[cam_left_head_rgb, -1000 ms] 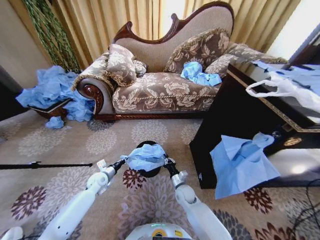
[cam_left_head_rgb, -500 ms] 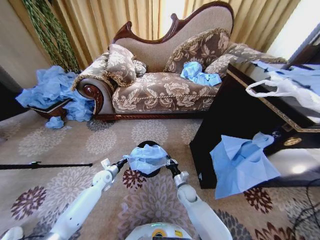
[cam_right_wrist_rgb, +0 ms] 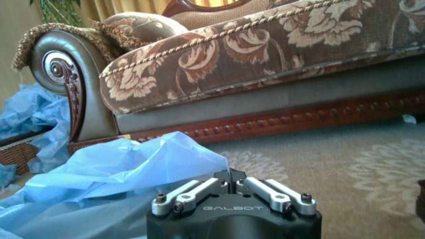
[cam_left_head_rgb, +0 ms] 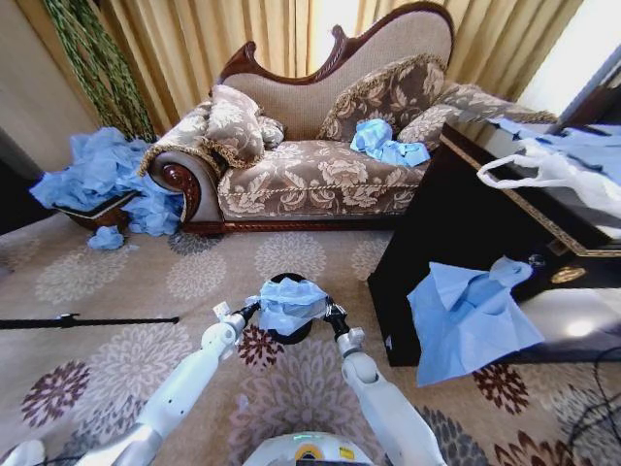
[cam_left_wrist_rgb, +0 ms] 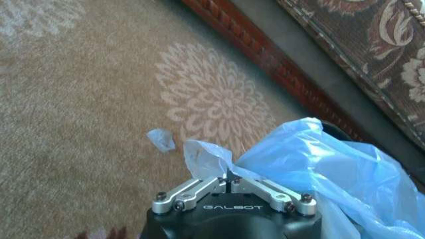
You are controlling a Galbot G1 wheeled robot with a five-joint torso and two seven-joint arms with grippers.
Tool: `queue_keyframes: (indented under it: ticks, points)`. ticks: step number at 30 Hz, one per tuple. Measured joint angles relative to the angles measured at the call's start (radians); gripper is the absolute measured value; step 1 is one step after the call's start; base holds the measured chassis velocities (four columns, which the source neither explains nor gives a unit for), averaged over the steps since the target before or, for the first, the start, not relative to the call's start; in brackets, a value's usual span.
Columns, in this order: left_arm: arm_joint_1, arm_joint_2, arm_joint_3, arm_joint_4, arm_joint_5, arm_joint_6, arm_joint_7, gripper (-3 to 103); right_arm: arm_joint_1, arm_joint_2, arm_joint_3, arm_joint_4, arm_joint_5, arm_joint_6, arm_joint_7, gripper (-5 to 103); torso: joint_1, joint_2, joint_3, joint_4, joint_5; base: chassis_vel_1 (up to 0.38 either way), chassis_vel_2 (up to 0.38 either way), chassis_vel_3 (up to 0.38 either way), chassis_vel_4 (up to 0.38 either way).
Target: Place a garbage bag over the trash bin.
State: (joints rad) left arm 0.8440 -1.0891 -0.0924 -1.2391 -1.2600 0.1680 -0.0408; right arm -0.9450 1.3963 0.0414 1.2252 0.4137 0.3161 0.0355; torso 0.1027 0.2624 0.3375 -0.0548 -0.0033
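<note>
Here both grippers, left gripper point(cam_left_head_rgb: 254, 309) and right gripper point(cam_left_head_rgb: 330, 313), pinch the crinkly garbage bag point(cam_left_head_rgb: 289, 302) above, seemingly, the round black trash bin point(cam_left_head_rgb: 288, 335).

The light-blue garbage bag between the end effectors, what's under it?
The trash bin: its black rim shows around the garbage bag, held by the left end effector and right end effector. Its inside is covered.

Thin crinkly translucent plastic garbage bag point(cam_left_head_rgb: 289, 302); smooth black trash bin point(cam_left_head_rgb: 288, 336); patterned woven sofa point(cam_left_head_rgb: 320, 175) cloth; glossy carved wood.
</note>
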Motion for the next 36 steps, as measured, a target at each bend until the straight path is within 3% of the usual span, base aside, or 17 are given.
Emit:
queue_keyframes:
  ticks: [15,21,29,31,33,35,36]
  points:
    - [-0.008,0.030,-0.016,-0.028,-0.002,-0.013,-0.012,0,0.058,0.027,0.002,-0.052,-0.001,0.017,-0.014,0,0.000,0.000,0.000,-0.0003,-0.0001,0.000,0.000,0.000,0.000]
    - [-0.021,0.012,-0.015,0.010,0.002,-0.018,-0.011,0,0.079,0.048,0.007,-0.118,-0.014,0.041,-0.017,0,0.000,0.000,0.000,-0.0004,-0.0004,0.000,0.000,0.000,0.000]
    - [0.016,0.019,-0.028,-0.018,0.003,-0.018,-0.008,0,-0.016,0.014,0.008,-0.019,-0.043,0.047,0.011,0,0.000,0.000,0.000,-0.0005,-0.0001,0.000,0.000,0.000,0.000]
    - [0.033,0.034,-0.036,-0.047,0.001,-0.019,-0.007,0,-0.042,-0.002,0.008,0.033,-0.050,0.040,0.027,11,0.000,0.000,0.000,-0.0005,-0.0002,0.000,0.000,0.000,0.000]
    - [0.043,0.042,-0.039,-0.061,-0.001,-0.019,-0.007,0,-0.051,-0.007,0.008,0.051,-0.050,0.033,0.029,11,0.000,0.000,0.000,-0.0005,-0.0001,0.000,0.000,0.000,0.000]
    - [0.061,0.058,-0.046,-0.087,-0.005,-0.018,-0.007,-2,-0.063,-0.015,0.009,0.077,-0.054,0.025,0.035,21,0.000,0.000,0.000,-0.0005,-0.0002,0.000,0.000,0.000,0.000]
    - [0.075,0.071,-0.053,-0.108,-0.004,-0.018,-0.006,2,-0.068,-0.017,0.009,0.096,-0.059,0.017,0.038,27,0.000,0.000,0.000,-0.0004,-0.0001,0.000,0.000,0.000,0.000]
